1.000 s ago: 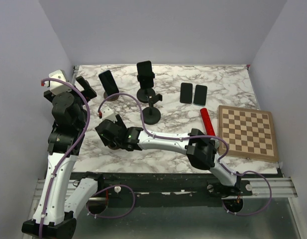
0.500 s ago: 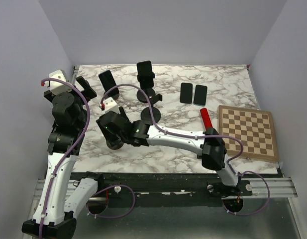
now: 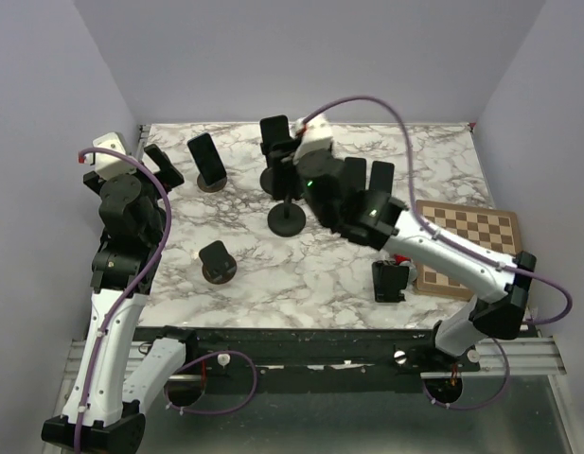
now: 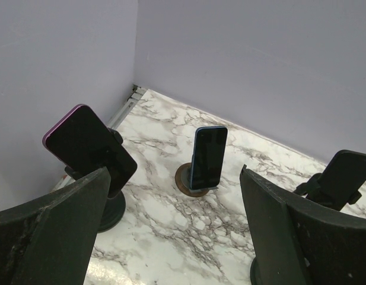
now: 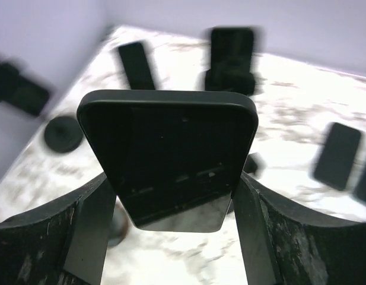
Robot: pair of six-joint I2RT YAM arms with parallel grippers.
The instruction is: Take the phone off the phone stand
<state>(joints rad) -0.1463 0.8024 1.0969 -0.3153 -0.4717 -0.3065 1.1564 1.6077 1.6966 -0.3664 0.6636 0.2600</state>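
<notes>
Right arm is swung off the near-left phone stand (image 3: pixel 218 262), where it was working 1 second ago, and is now raised over the back-centre of the table (image 3: pixel 310 274). Phone (image 5: pixel 168 148) is pinched edge to edge in the right gripper (image 5: pixel 172 190), clear of every stand. That phone stand is left bare, so removal is judged done; only a set-down remains. Left gripper (image 4: pixel 174 196) is spread wide, nothing held, idle by the left wall.
</notes>
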